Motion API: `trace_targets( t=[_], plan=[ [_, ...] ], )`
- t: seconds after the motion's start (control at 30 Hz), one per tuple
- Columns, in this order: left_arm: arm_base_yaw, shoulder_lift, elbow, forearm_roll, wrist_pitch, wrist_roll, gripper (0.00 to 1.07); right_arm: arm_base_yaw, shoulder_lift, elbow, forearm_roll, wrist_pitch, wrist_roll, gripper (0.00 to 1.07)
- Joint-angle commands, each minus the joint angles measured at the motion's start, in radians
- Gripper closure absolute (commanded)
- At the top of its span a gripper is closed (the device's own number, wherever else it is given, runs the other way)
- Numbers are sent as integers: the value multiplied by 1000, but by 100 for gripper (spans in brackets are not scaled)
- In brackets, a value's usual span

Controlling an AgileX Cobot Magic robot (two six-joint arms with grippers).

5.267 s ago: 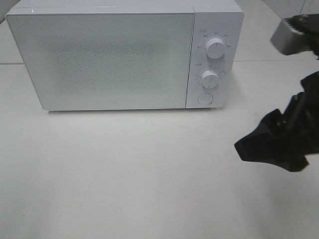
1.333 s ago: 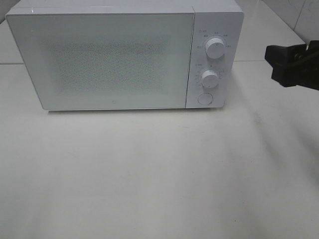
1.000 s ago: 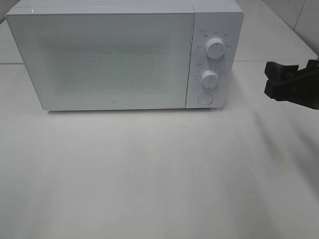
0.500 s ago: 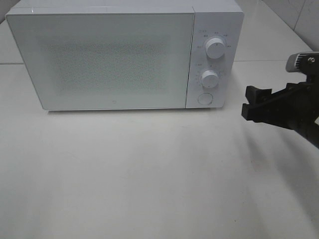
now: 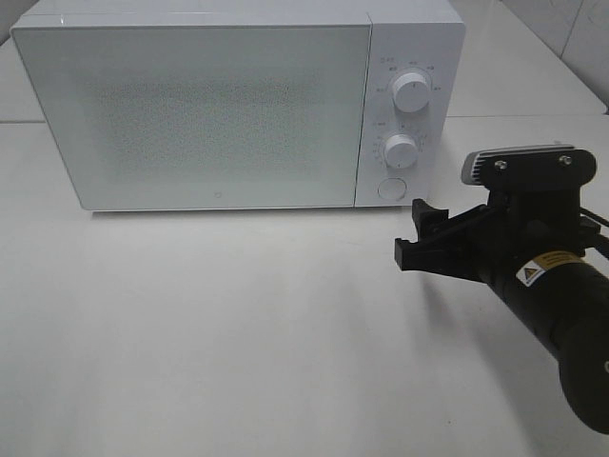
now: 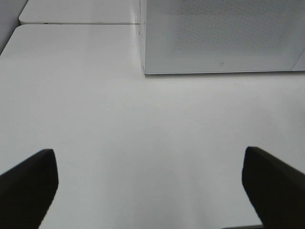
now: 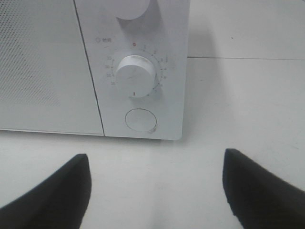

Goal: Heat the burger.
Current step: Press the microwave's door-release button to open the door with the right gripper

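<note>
The microwave door (image 5: 190, 114), seemingly shut, hides the inside.

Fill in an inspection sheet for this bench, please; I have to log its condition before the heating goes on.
Surface: white table, no stains seen.
Job's things: burger not in view; microwave door shut, round button below two dials.
Clutter: nothing seen.
Grippers: left gripper open and empty, over the table; right gripper open and empty, facing the round button, not touching it.
Cables: thin dark line beside the right arm, likely a lead.
Surroundings: tiled wall behind, at right.
</note>
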Motion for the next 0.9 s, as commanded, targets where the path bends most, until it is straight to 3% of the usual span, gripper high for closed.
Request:
trace_targets(
  t=[0.03,0.33,0.53,0.6,0.73,0.8,0.83,0.9],
  plan=[
    [-3,-16,3,-9,-13,-1,9,27,10,-31,28,-13,-50,33],
    [-3,-16,3,-9,-13,-1,9,33,10,-41,53,-14,-8,34],
    [-3,-16,3,-9,-13,-1,9,33,10,-41,52,-13,175,43],
    [-3,-16,3,-9,-13,-1,9,33,10,-41,51,-13,379,55],
    [-3,-16,3,-9,-13,-1,9,33,10,-41,48,-11,571,65],
    [-3,-16,3,-9,-13,-1,9,33,10,-41,24,-5,782,77],
    [-3,-16,3,-9,-13,-1,9,33,10,-41,24,-5,782,77],
    [-3,-16,3,-9,-13,-1,9,33,10,-41,-20,-3,1000,87]
  ],
)
